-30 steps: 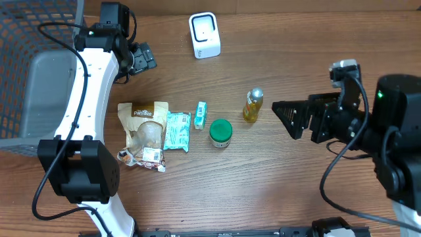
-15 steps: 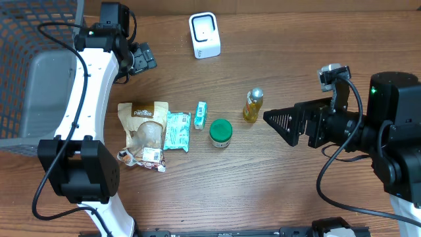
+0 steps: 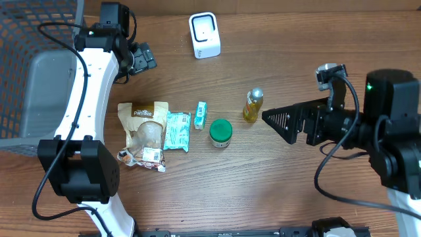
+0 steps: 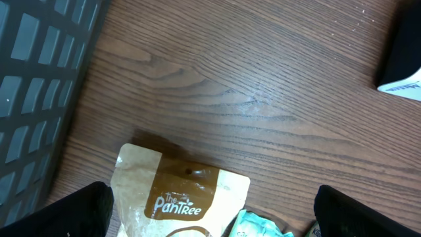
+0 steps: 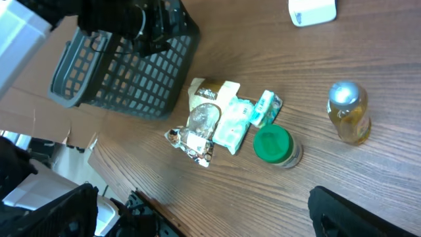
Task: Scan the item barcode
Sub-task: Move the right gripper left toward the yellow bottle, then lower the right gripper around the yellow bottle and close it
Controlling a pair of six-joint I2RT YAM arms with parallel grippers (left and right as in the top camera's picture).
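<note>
Several items lie in a row mid-table: a brown Pantree pouch (image 3: 144,131), a teal packet (image 3: 177,130), a small green box (image 3: 200,114), a green-lidded jar (image 3: 220,132) and a yellow bottle (image 3: 252,105) with a silver cap. The white barcode scanner (image 3: 204,35) stands at the back. My left gripper (image 3: 141,59) hangs open behind the pouch (image 4: 177,197), holding nothing. My right gripper (image 3: 283,122) is open and empty, just right of the bottle (image 5: 348,112) and the jar (image 5: 276,145).
A grey mesh basket (image 3: 33,66) fills the table's left edge and shows in the left wrist view as the basket wall (image 4: 33,99). Bare wood lies between the scanner and the items. The table's front edge (image 5: 151,99) runs close to the pouch.
My right gripper has moved left, closing in on the bottle and jar. The left arm and the items have stayed put.
</note>
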